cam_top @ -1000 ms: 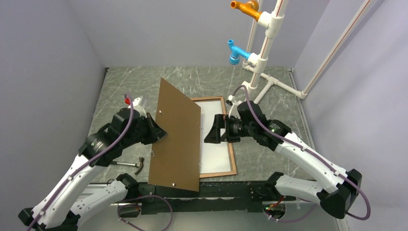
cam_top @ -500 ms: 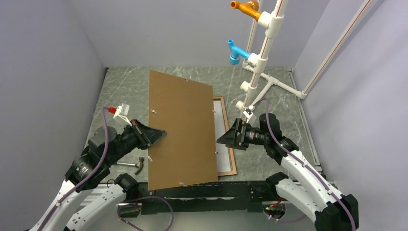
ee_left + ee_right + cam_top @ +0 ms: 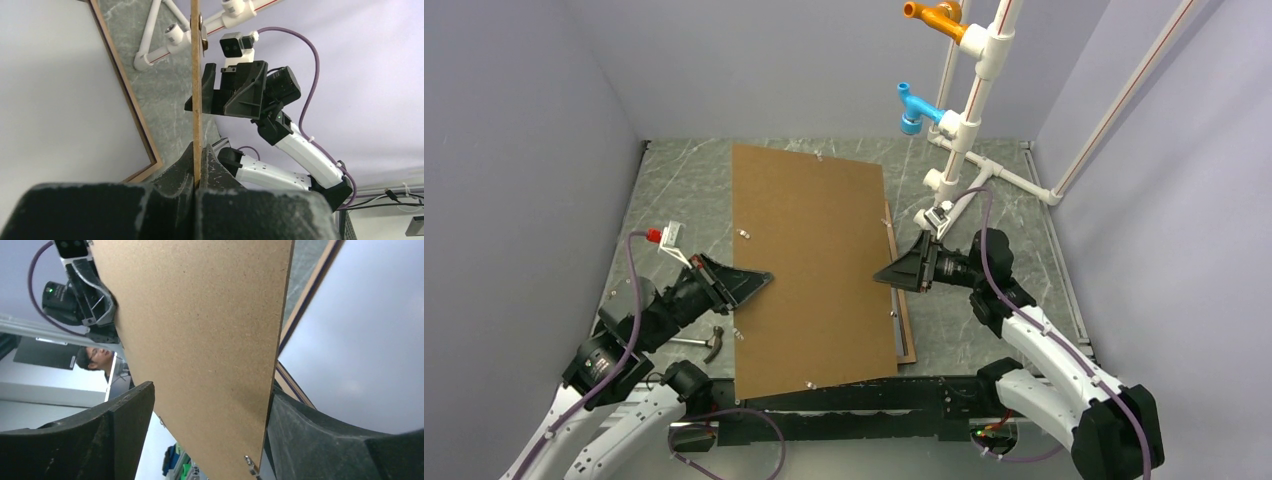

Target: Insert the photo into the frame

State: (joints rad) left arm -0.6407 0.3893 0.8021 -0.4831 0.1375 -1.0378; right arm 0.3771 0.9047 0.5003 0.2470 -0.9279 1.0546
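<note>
Backing board [image 3: 809,270] tipped flatter over frame [image 3: 910,343], left claw [image 3: 762,279] pinching it, right claw [image 3: 884,277] wide

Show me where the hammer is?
In the top view, the hammer lies on the table's near left, beside the brown board's near-left corner.

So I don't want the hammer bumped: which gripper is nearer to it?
Left. The left gripper, shut on the backing board's left edge, hangs close to the hammer, just beyond it. The right gripper is across the board, at its right edge.
</note>
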